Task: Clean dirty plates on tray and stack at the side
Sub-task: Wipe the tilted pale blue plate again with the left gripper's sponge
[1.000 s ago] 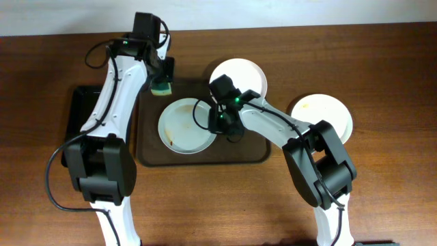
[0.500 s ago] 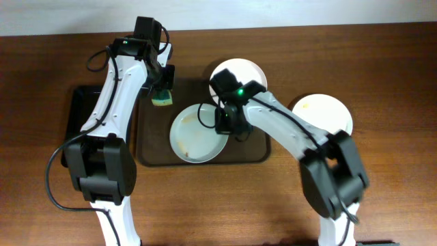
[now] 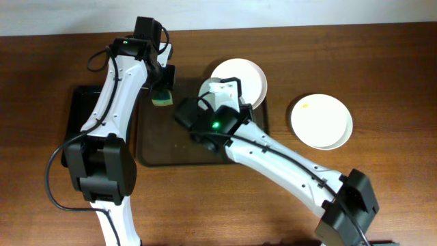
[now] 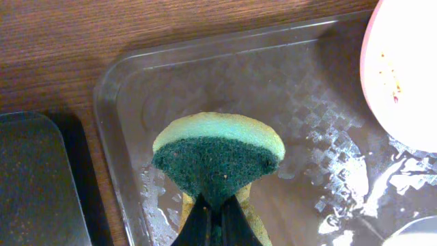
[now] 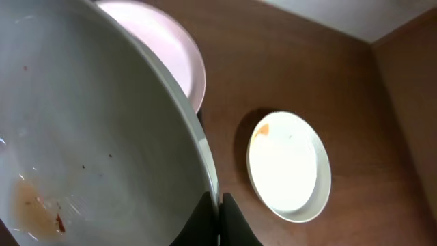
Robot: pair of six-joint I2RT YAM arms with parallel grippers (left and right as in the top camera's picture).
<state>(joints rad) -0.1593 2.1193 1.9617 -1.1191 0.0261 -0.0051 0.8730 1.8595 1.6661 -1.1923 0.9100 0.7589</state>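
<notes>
The dark-brown tray (image 3: 160, 147) lies at the table's middle. My right gripper (image 5: 220, 205) is shut on the rim of the pale blue-green plate (image 5: 89, 123) and holds it lifted and tilted; a brown-orange streak marks its lower left. In the overhead view my right arm hides this plate over the tray. A white plate (image 3: 240, 77) sits at the tray's back right and also shows in the left wrist view (image 4: 410, 68) with small specks. Another white plate (image 3: 321, 121) with an orange smear (image 5: 263, 130) lies on the table at the right. My left gripper (image 4: 212, 222) is shut on a green-and-yellow sponge (image 4: 218, 154) over the tray's back left corner (image 3: 162, 96).
A smaller black tray (image 3: 78, 116) lies left of the brown tray, with a narrow strip of table between them. The tray floor (image 4: 328, 157) shows wet patches. My right arm (image 3: 273, 160) stretches across the tray's front right. Bare wooden table lies at the right and front.
My right gripper has lifted the pale plate off the tray floor and tilted it, and the arm has swung left over the tray. My left gripper has barely moved with the sponge.
</notes>
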